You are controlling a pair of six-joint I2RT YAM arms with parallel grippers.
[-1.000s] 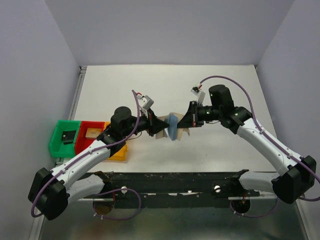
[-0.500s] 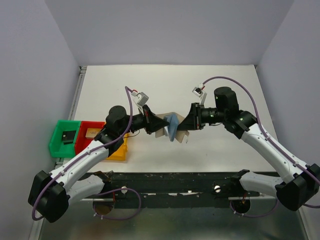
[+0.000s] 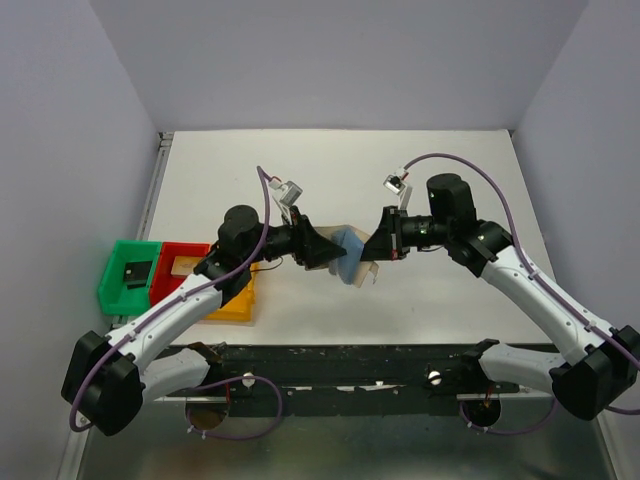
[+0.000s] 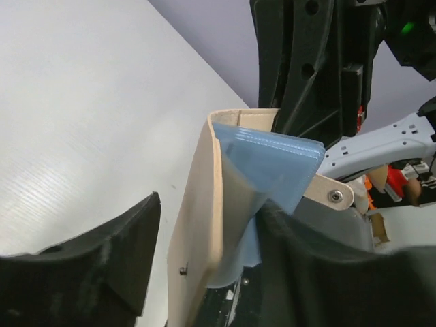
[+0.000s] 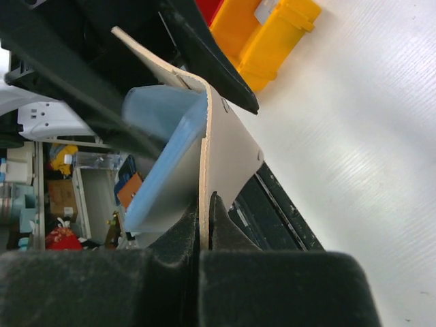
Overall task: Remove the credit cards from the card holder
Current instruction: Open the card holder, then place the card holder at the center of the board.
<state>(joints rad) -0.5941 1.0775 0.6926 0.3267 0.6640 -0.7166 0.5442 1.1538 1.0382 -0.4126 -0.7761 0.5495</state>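
I have the card holder [image 3: 351,257] up in the air over the middle of the desk [image 3: 420,160], caught between my two arms. It is folded partway open, its light-blue inner panels facing up and its tan border on the outside.

The right pincer [image 3: 371,260] comes at the card holder from the right and is pressed together on the tan flap. In the right wrist view the right pincer [image 5: 205,221] has that flap's thin edge pinched tight between its fingers, and the card holder [image 5: 228,153] rises from there with the blue panel folding away to the left.

The left pincer [image 3: 336,257] reaches the card holder from the left and is spread. In the left wrist view the left pincer [image 4: 208,228] straddles the card holder [image 4: 201,225]: one finger stands apart from the tan outer face, while the other lies against the blue side. It is not pinching anything.

I cannot tell from any view whether cards sit in the pockets.

Well to the left of the card holder, three bins stand side by side on the desk: a green bin [image 3: 112,285], a red bin [image 3: 165,287] and a yellow bin [image 3: 237,305]. A small black card [image 3: 135,271] lies in the green bin and a pale orange card [image 3: 184,266] in the red bin.
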